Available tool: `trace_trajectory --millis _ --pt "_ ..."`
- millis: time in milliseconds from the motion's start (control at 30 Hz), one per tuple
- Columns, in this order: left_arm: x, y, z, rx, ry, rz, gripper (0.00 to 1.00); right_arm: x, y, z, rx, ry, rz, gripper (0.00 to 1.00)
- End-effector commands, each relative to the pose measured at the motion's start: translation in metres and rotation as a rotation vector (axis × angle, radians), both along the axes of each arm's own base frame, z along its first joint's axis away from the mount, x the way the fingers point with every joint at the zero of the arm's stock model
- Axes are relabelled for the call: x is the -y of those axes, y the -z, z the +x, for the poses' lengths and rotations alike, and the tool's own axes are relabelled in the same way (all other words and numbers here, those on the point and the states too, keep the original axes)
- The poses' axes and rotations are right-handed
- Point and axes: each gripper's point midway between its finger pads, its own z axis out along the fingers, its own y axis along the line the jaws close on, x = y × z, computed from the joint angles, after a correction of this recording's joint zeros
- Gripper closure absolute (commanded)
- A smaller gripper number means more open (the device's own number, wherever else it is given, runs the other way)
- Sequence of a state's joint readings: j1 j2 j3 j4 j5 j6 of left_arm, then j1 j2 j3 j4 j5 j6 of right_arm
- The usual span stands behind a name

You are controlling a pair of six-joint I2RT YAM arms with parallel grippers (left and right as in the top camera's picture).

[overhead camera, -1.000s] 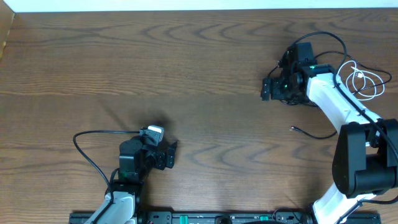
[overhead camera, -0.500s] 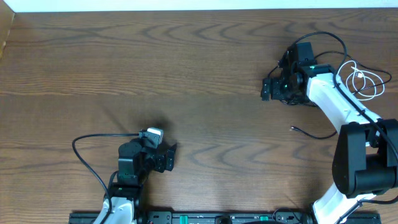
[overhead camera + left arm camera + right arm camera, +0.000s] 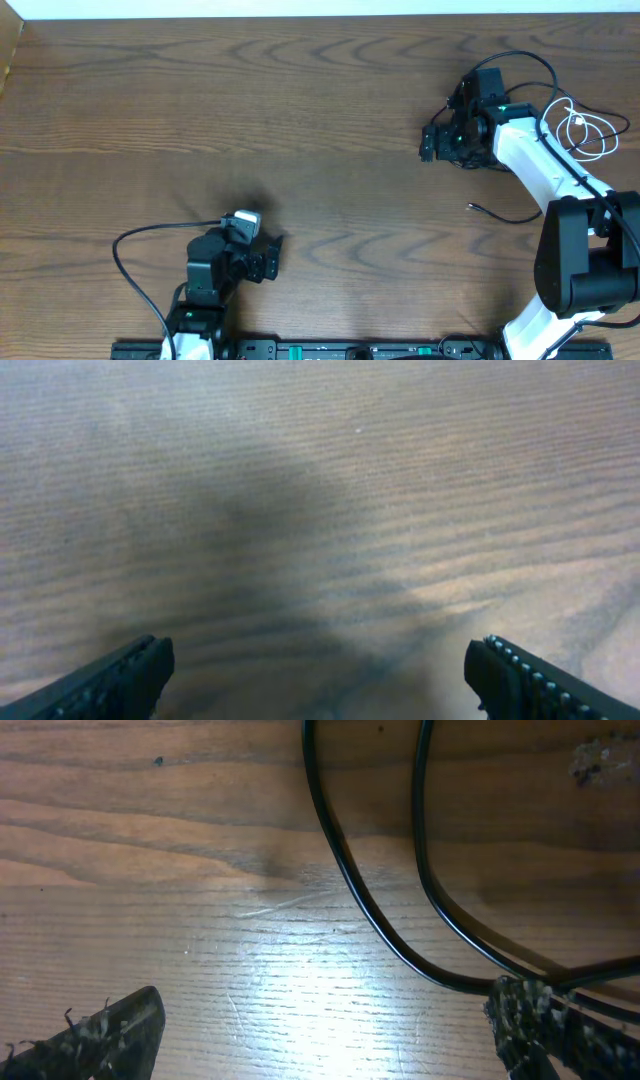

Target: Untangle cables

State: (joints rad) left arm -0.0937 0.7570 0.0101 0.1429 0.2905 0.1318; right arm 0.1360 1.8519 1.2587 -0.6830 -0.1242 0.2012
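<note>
My left tool [image 3: 270,257] and right tool [image 3: 431,144] both gape wide; white cable [image 3: 583,128] and black cable [image 3: 505,216] lie near the right tool.

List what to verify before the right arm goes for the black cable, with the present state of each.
1. Right gripper open and empty: ok, fingers wide apart, nothing held.
2. Left gripper open and empty: ok, only bare table beneath it.
3. Black cable in reach: ok, two strands lie on the table under the right gripper.
4. Black cable's plug free: ok, it lies alone on the wood.
5. White cable located: ok, looped beyond the right arm.
6. Cables already apart: cannot tell, the right arm hides where they may cross.
</note>
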Motion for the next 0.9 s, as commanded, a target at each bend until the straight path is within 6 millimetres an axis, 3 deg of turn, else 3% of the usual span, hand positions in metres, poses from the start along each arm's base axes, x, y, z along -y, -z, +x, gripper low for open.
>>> trace_trajectory --millis 0,100,367,867 --pt "0.003 -0.006 -0.003 0.028 0.015 -0.007 0.02 -0.003 -0.005 -0.001 0.013 -0.008 0.008 0.01" --pt "0.001 -0.013 -0.009 0.05 0.011 -0.003 0.02 -0.003 -0.005 -0.001 0.013 -0.008 0.008 0.01" --pt "-0.001 -0.061 0.005 0.277 -0.004 -0.014 0.03 -0.003 -0.005 -0.001 0.014 -0.008 0.008 0.01" --pt "0.001 -0.091 0.007 0.402 -0.006 -0.054 0.02 -0.003 -0.005 -0.001 0.013 -0.008 0.008 0.01"
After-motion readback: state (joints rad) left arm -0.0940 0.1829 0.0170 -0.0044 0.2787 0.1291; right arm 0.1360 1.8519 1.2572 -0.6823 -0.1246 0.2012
